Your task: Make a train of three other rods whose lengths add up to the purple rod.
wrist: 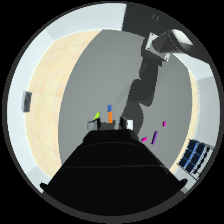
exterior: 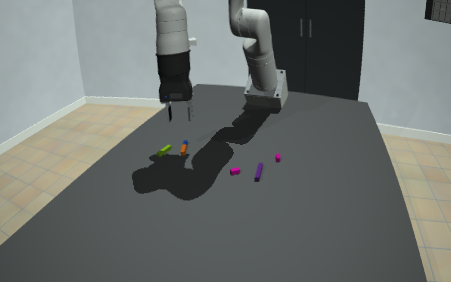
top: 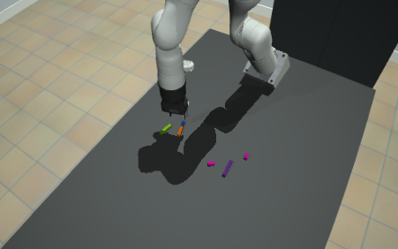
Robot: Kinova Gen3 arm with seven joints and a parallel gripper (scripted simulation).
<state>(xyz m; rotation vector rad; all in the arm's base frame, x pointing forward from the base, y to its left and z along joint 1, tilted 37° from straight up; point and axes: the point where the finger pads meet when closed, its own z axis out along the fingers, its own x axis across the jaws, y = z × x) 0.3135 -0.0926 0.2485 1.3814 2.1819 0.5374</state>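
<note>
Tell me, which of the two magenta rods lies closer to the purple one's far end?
The magenta rod to the right of the purple rod, nearer the arm's base. The other magenta rod lies to the left of the purple rod, level with its middle.

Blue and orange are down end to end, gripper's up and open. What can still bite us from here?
Train needs 6; two blues plus orange make 6. Magentas, lime and purple remain. Lime rod lies close beside orange, likely inside the required gap. Open gripper hangs above.
</note>
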